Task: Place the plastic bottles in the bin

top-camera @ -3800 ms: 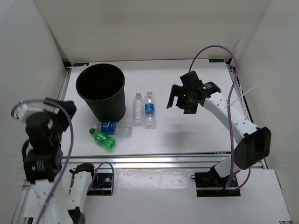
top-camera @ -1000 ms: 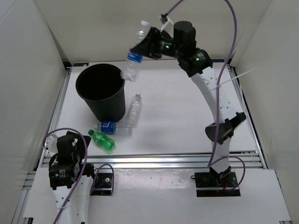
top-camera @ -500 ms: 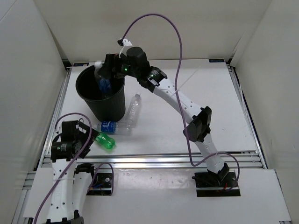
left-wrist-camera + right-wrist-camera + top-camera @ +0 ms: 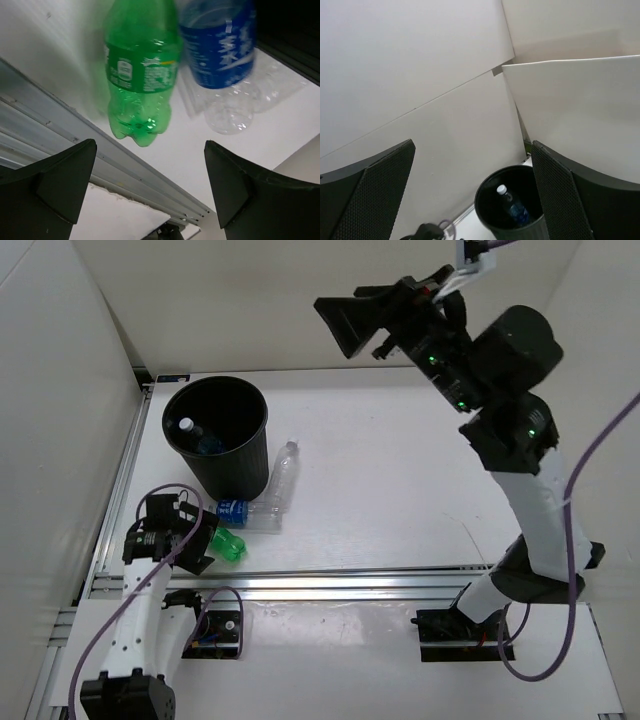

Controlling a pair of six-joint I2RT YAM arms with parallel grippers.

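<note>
The black ribbed bin stands at the back left. A blue-labelled bottle with a white cap lies inside it, also seen in the right wrist view. A plain clear bottle lies beside the bin. A second blue-labelled bottle and the green bottle lie in front of it. My left gripper is open just short of the green bottle's base, with the blue-labelled bottle beside it. My right gripper is open and empty, high above the table, facing the white walls.
An aluminium rail runs along the table's near edge, right under my left gripper. White walls enclose the table on three sides. A purple cable loops off the right arm.
My right gripper has let the blue-labelled bottle go into the bin and risen high, up and to the right. My left gripper has moved up to the green bottle.
</note>
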